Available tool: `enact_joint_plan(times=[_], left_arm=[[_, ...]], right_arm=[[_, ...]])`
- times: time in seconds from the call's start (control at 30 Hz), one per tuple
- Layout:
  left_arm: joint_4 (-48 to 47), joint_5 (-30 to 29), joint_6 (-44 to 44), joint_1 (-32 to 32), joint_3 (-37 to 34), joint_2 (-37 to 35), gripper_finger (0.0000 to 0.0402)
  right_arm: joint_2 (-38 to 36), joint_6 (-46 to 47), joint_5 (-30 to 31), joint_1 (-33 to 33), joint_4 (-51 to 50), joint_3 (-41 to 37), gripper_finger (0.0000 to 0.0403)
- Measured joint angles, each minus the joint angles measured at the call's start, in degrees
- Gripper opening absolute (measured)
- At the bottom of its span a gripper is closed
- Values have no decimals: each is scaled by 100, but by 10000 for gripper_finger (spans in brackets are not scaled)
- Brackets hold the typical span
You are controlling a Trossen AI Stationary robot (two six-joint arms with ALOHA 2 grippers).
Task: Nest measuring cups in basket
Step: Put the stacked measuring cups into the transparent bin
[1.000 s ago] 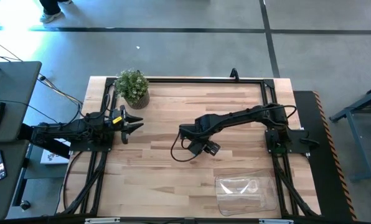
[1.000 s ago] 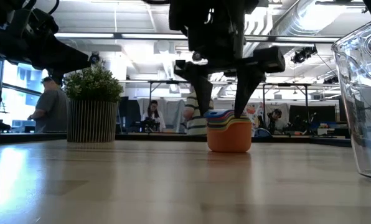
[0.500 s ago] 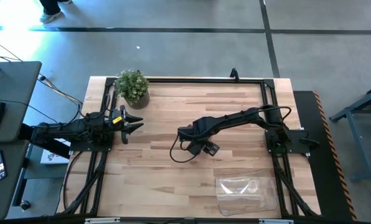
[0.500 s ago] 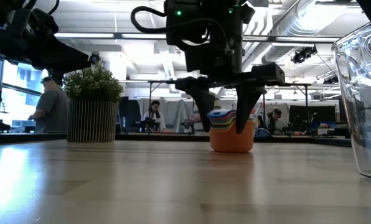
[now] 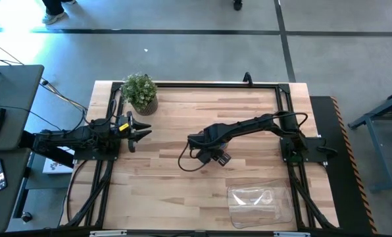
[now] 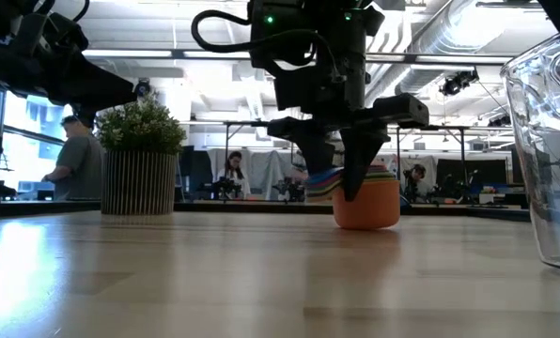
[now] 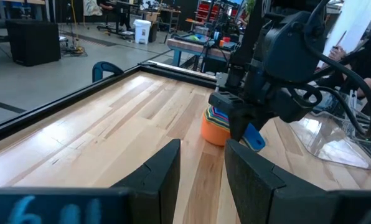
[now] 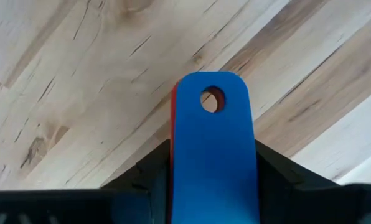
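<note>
The measuring cups (image 6: 366,201) stand nested in one stack mid-table, red-orange on the outside with coloured rims above. The stack also shows in the left wrist view (image 7: 215,123). My right gripper (image 6: 341,180) stands over the stack (image 5: 199,146), shut on its handles. The blue handle (image 8: 211,137) fills the right wrist view. The clear basket (image 5: 258,201) rests on its base near the table's near right corner (image 6: 554,141). My left gripper (image 5: 143,130) waits open at the table's left side (image 7: 202,149). My right gripper pinches the stacked handles between its two fingers, the blue handle (image 8: 211,118) on top and a red edge (image 8: 172,124) beneath it. The fingers (image 6: 353,169) come from above, pointing down. The stack stands upright with its base (image 6: 366,223) on the table.
A potted plant (image 5: 141,92) stands at the far left corner (image 6: 141,160). A black frame rail (image 5: 202,83) runs along the table's edges. Bare wood lies between the stack and the basket. People sit and stand in the room beyond (image 6: 73,155).
My right gripper came down with open fingers on either side of the stack's handles, then shut on them. The stack slid a little toward the table's right edge and stayed on the wood.
</note>
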Motion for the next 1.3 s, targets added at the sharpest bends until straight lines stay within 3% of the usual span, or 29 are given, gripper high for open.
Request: enact_joint_plan(times=[1.3], left_arm=[[-3,-1,0,1,-1,-2,115]], right_arm=[[0,1201,-220,-97,-217,0,147]])
